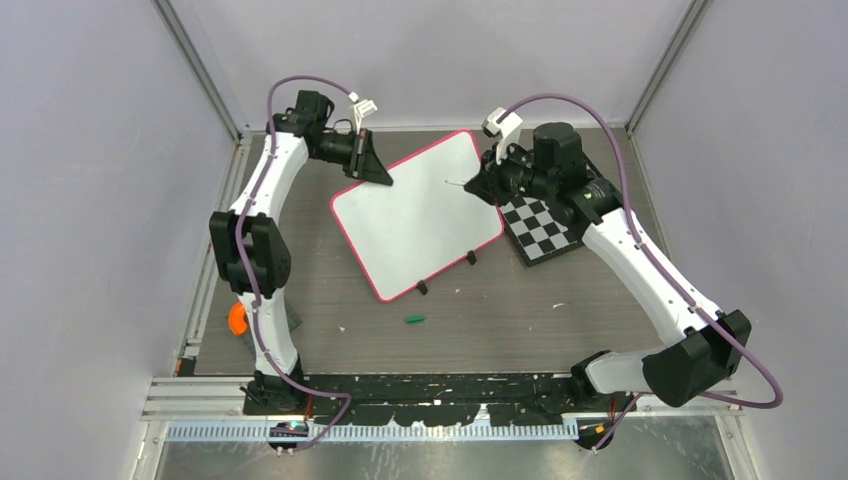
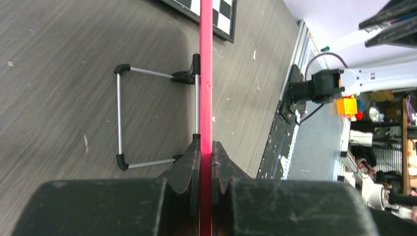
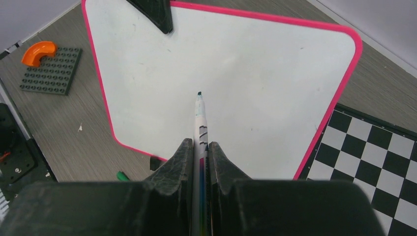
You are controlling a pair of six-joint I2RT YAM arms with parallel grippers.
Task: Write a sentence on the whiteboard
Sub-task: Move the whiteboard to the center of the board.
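The whiteboard (image 1: 420, 215) stands tilted mid-table, with a white face and a pink rim. Its face is blank in the right wrist view (image 3: 255, 73); no green sentence shows. My left gripper (image 1: 375, 170) is shut on the board's far-left rim, which shows edge-on between the jaws in the left wrist view (image 2: 205, 145). My right gripper (image 1: 482, 186) is shut on a white marker (image 3: 200, 118). The marker's dark green tip points at the board's middle; I cannot tell whether it touches.
A black-and-white checkered board (image 1: 545, 228) lies just right of the whiteboard. A green marker cap (image 1: 414, 319) lies on the table in front. An orange piece (image 1: 237, 318) sits on a grey studded plate (image 3: 51, 71) at the left. The board's wire stand (image 2: 119, 115) shows behind it.
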